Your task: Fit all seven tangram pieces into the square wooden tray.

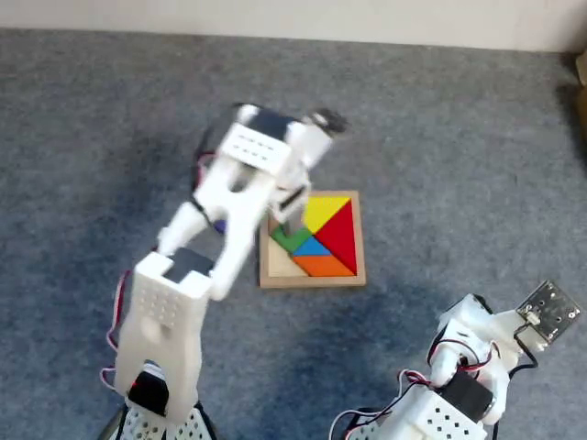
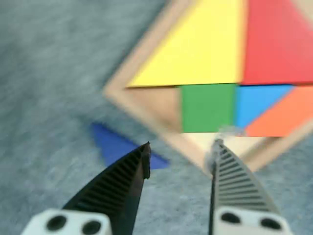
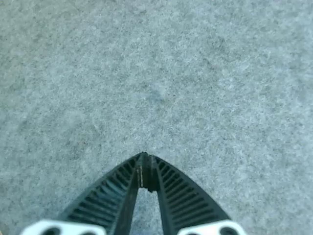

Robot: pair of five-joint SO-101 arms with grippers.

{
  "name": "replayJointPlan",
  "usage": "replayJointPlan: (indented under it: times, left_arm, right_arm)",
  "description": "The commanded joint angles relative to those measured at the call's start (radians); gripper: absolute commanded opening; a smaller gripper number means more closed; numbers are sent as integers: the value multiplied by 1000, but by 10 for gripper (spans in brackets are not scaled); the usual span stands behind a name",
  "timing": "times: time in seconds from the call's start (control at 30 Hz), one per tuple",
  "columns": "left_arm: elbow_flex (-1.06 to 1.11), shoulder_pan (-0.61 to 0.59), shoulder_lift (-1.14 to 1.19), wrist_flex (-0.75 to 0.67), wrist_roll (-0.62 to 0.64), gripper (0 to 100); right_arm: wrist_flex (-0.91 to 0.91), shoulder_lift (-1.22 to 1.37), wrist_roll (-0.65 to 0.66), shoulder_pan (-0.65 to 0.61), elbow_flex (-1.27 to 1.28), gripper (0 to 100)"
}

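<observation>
The square wooden tray (image 1: 312, 282) is sitting near the middle of the grey surface (image 1: 101, 119), a little toward its right edge. Five pieces are lying flat inside it. The yellow triangle (image 1: 323, 212) is lying along the tray's far edge. The red triangle (image 1: 342, 235) is filling the side toward the right edge of the surface, and the two are touching along one side. The orange piece (image 1: 323, 266) is resting along the tray's near edge. The green piece (image 1: 292, 240) and the light blue piece (image 1: 313, 247) are sitting in the middle, touching each other, with the green one nearer the left. Bare wood is showing in the tray's near left corner and along its left side.

The dark blue triangle (image 2: 113, 146) is lying flat on the surface just outside the tray, beside its left rim.

The left arm (image 1: 229, 197) is stretching from the near left corner of the surface out over the tray's left side. The left jaws are standing spread and are pinching nothing. The dark finger (image 2: 128, 172) is hanging over the dark blue triangle and the pale finger (image 2: 230, 171) is hanging over the tray's rim.

The right arm (image 1: 463, 357) is sitting folded by the near right corner of the surface, well apart from the tray. The right jaws are pressed together with nothing between them, and they are pointing at bare grey surface.
</observation>
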Motion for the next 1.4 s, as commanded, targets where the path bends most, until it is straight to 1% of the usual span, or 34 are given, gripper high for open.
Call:
replayJointPlan:
  times: [0.0,0.03,0.1,0.27,0.37,0.5,0.63,0.7,1.03,1.37]
  left_arm:
    - [-58,-99,-35,6,15,190]
    - [-58,-116,-33,5,23,190]
    - [-58,-153,-31,0,87,190]
    - [-58,-236,-27,0,318,190]
    - [-47,-254,-22,0,430,190]
    - [-36,-257,12,-2,523,192]
    - [-36,-255,91,-23,617,254]
    - [-36,-268,124,-29,669,266]
    - [-28,-272,150,-20,683,267]
    - [25,-268,156,-29,678,267]
  right_arm:
    - [-30,-2,14,12,125,5]
    - [-30,-2,14,12,125,5]
    - [-30,-2,14,12,125,5]
    - [-30,-2,14,12,125,5]
    - [-30,-2,14,12,125,5]
    - [-30,-2,14,12,125,5]
    - [-30,-2,14,12,125,5]
    - [-30,-2,14,12,125,5]
    - [-30,-2,14,12,125,5]
    - [-30,-2,14,12,125,5]
